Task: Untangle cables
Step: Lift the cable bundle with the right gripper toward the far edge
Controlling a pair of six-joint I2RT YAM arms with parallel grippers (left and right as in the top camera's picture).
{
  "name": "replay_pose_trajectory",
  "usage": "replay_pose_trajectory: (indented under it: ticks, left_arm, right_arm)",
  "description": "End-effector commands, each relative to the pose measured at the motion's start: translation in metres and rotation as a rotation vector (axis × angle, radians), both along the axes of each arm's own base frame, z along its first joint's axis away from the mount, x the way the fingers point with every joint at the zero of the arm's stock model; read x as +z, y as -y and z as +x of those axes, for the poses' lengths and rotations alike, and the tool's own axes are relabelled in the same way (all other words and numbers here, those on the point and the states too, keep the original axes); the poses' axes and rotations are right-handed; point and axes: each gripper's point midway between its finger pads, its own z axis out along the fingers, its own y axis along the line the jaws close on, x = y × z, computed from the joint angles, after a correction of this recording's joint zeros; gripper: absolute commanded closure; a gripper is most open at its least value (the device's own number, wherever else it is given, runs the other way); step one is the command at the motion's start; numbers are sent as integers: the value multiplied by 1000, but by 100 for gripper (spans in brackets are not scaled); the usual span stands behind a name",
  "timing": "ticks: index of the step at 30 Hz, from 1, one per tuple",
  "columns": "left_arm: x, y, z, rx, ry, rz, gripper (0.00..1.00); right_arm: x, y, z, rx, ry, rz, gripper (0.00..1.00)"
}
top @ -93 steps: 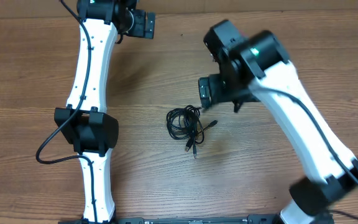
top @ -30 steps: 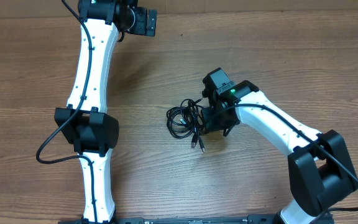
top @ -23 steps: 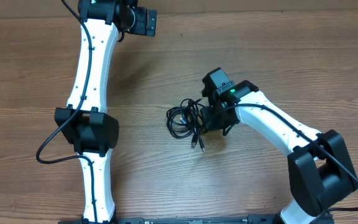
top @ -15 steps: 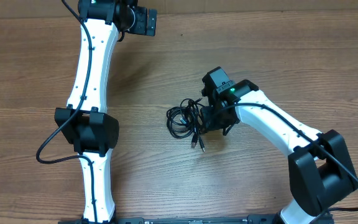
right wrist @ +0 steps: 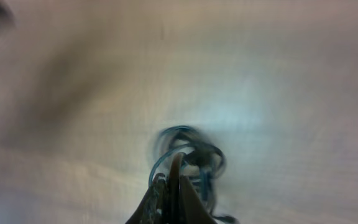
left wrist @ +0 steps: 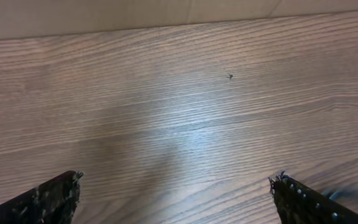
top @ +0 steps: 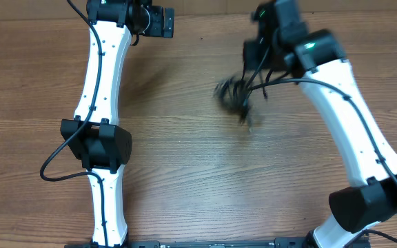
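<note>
The right claw (right wrist: 171, 182) is pressed together on a strand of the cables (top: 234, 94); in the right wrist view its two dark fingertips meet in a narrow point, and the black loops bunch just beyond them; the whole view is smeared by blur, so the single strands cannot be told apart. From overhead the bundle shows as a dark, blurred knot beside the right arm (top: 336, 103), over the wooden tabletop (top: 185, 172) just right of its middle; a few strands run from it up towards the arm's wrist, and one loose end trails below the knot; it seems to hang from the claw, though the blur does not show surely whether it is off the wood. The left claw (left wrist: 176, 180) is spread wide; in the left wrist view its two fingertips (left wrist: 55, 196) sit at the opposite lower corners with only bare wood grain between them; it is at the far left of the tabletop, well apart from the cables.
</note>
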Motion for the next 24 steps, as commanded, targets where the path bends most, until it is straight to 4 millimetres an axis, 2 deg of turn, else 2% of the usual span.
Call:
replay_pose_trajectory:
  ticks: [1, 5, 8, 18, 21, 24]
  left_arm:
    - [12, 11, 0, -8, 14, -75, 0]
    - [13, 20, -3, -40, 6, -117, 1]
    - [14, 26, -4, -62, 1, -147, 0]
    - [28, 53, -6, -165, 23, -281, 1]
    - [31, 53, -3, -167, 40, -284, 0]
    - [32, 54, -1, -90, 12, -344, 1]
  right_arm:
    - [74, 10, 18, -13, 202, 13, 96]
    - [122, 16, 21, -35, 320, 41, 96]
    - [140, 16, 20, -32, 365, 52, 96]
    - [141, 17, 21, -26, 376, 35, 96]
    - [141, 18, 21, -27, 376, 35, 96]
    - [141, 17, 21, -26, 376, 35, 96]
